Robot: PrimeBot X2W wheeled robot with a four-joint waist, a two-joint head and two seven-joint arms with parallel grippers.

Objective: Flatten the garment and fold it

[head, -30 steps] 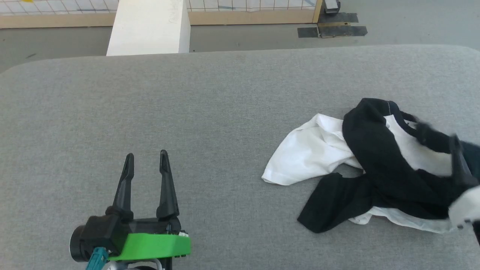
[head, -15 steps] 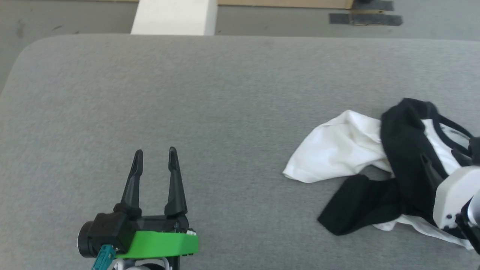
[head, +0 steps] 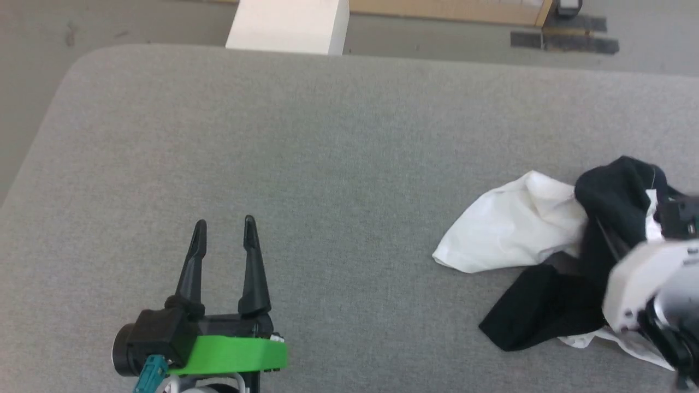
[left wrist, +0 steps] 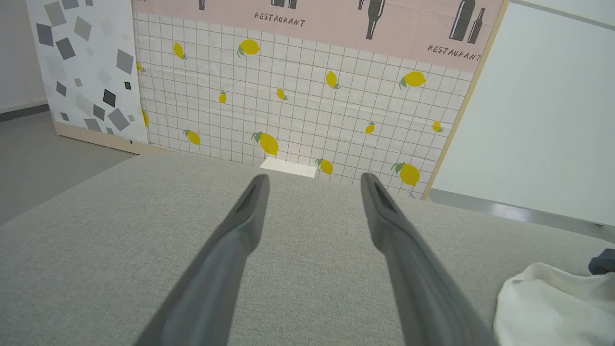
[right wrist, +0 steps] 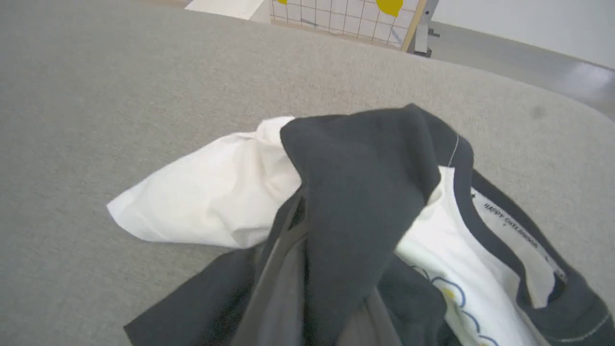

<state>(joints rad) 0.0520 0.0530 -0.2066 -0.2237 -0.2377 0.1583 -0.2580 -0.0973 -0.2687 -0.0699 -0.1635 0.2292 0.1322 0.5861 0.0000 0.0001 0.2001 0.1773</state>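
Grabbing the shirt (head: 513, 229)
The right gripper (right wrist: 298, 230) has just shut on its black sleeve (right wrist: 365, 192); the left gripper (head: 225, 224) stays wide. Pulling flat can start.

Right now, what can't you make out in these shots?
- Right gripper: in the head view it is blurred and cut off by the right edge. In the right wrist view the black sleeve covers its fingertips.
- Shirt: cropped by the head view's right edge, and by the lower right corner of the left wrist view.
- Chest print: right wrist view, mostly under the sleeve.
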